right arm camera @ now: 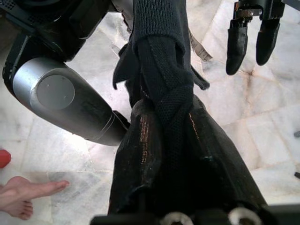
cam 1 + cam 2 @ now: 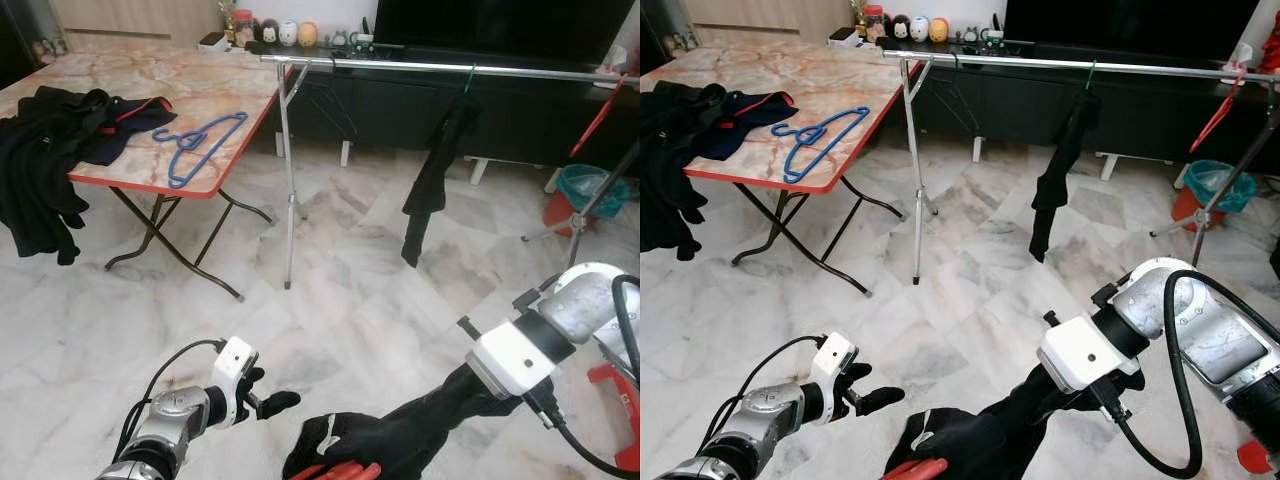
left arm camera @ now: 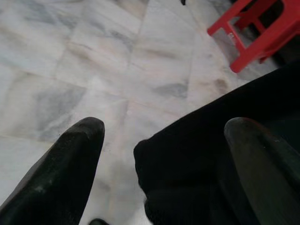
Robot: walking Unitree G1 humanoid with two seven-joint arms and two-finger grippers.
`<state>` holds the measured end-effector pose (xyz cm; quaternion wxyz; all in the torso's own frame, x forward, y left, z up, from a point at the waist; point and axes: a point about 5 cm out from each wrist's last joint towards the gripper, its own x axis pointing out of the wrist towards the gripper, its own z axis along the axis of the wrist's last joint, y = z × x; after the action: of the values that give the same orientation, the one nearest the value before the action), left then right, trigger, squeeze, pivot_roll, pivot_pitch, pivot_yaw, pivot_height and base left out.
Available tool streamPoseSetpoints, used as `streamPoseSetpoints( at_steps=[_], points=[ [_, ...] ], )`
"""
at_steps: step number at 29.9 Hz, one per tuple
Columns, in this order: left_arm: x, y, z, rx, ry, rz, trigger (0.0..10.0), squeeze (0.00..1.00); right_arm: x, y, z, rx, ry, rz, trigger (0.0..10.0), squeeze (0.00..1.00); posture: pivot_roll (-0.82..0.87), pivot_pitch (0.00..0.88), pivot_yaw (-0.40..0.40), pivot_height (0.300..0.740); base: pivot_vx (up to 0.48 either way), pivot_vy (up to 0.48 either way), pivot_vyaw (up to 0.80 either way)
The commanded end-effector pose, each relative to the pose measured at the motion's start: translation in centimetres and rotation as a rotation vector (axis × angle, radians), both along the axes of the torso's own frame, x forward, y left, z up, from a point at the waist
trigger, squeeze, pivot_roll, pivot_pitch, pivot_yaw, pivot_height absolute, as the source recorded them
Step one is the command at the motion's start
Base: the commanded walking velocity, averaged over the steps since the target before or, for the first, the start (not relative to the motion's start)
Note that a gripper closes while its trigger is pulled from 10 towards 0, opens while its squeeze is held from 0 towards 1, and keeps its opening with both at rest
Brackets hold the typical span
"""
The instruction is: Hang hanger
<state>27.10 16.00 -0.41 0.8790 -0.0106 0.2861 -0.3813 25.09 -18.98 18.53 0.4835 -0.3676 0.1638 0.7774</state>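
Holding a black garment (image 2: pixel 980 440) low over the marble floor (image 2: pixel 350 300), your right end effector (image 1: pixel 180 140) is clenched around the bunched cloth, with a red hanger (image 2: pixel 340 470) peeking from beneath it; your left end effector (image 2: pixel 270 403) sits just beside the fabric, fingers (image 3: pixel 70 159) spread and grasping nothing; the clothes rail (image 2: pixel 450 68) stands well apart, ahead. Watch the dangling cloth: in my judgement it could slip off the hanger or drag underfoot as you approach; a second black garment (image 2: pixel 430 190) already hangs there.
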Motion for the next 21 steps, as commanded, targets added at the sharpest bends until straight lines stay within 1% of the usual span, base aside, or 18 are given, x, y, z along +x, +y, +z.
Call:
streamPoseSetpoints(
  at_steps=[1,3,4,5,6,7,8,10,11,12,14,16,17,20,21],
  points=[
    [-0.2,0.3,0.0,-0.009,0.011,-0.009,10.0,1.0,-0.1,0.4,0.7,0.015,-0.018,0.024,10.0,0.0,-0.08,0.012,-0.046,0.74,0.0,0.0,0.0],
    [-0.2,0.5,-0.1,0.001,0.017,-0.004,10.0,1.0,-0.1,0.4,0.8,0.021,-0.017,0.023,10.0,0.0,-0.08,0.013,-0.045,0.74,0.0,0.0,0.0],
    [-0.3,0.9,-0.4,0.045,0.026,0.026,10.0,1.0,0.0,0.4,0.8,0.027,-0.018,0.02,10.0,0.0,-0.08,0.012,-0.045,0.74,0.0,0.0,0.0],
    [-0.3,0.9,-0.4,0.045,0.026,0.026,10.0,1.0,0.0,0.4,0.8,0.027,-0.018,0.02,10.0,0.0,-0.08,0.012,-0.045,0.74,0.0,0.0,0.0],
    [-0.6,1.4,-1.0,0.136,0.04,0.043,10.0,0.98,0.1,0.4,0.9,0.035,-0.021,0.015,10.0,0.0,-0.08,0.012,-0.045,0.74,0.0,0.0,0.0],
    [-0.7,1.9,-1.3,0.195,0.051,0.074,10.0,0.0,0.1,0.4,1.0,0.04,-0.023,0.012,10.0,0.0,-0.08,0.012,-0.044,0.74,0.0,0.0,0.0],
    [-0.7,2.2,-1.5,0.232,0.057,0.096,10.0,0.0,0.2,0.4,1.0,0.042,-0.024,0.01,10.0,0.0,-0.08,0.012,-0.044,0.74,0.0,0.0,0.0],
    [-0.9,3.0,-1.9,0.253,0.094,0.192,10.0,0.0,0.2,0.4,1.1,0.048,-0.026,0.004,10.0,0.0,-0.08,0.012,-0.044,0.74,0.0,0.0,0.0],
    [-1.3,3.5,-2.3,0.266,0.127,0.23,10.0,0.0,0.2,0.3,1.1,0.048,-0.026,0.001,10.0,0.0,-0.08,0.013,-0.043,0.74,0.0,0.0,0.0],
    [-1.3,3.5,-2.3,0.266,0.127,0.23,10.0,0.0,0.2,0.3,1.1,0.048,-0.026,0.001,10.0,0.0,-0.08,0.013,-0.043,0.74,0.0,0.0,0.0],
    [-2.3,3.8,-3.2,0.302,0.189,0.231,10.0,0.0,0.2,0.2,1.1,0.05,-0.025,-0.004,10.0,0.0,-0.08,0.014,-0.044,0.74,0.0,0.0,0.0],
    [-2.5,3.8,-3.4,0.307,0.207,0.245,10.0,0.0,0.3,0.1,1.1,0.052,-0.027,-0.007,10.0,0.0,-0.08,0.015,-0.043,0.74,0.0,0.0,0.0],
    [-3.1,3.9,-3.9,0.28,0.265,0.302,10.0,0.0,0.4,0.0,1.1,0.056,-0.033,-0.014,10.0,0.0,-0.08,0.013,-0.043,0.74,0.0,0.0,0.0],
    [-3.7,3.8,-4.4,0.238,0.339,0.369,10.0,0.0,0.5,0.0,1.2,0.058,-0.038,-0.019,10.0,0.0,-0.08,0.013,-0.042,0.74,0.0,0.0,0.0],
    [-3.7,3.8,-4.4,0.238,0.339,0.369,10.0,0.0,0.5,0.0,1.2,0.058,-0.038,-0.019,10.0,0.0,-0.08,0.013,-0.042,0.74,0.0,0.0,0.0]
  ],
)
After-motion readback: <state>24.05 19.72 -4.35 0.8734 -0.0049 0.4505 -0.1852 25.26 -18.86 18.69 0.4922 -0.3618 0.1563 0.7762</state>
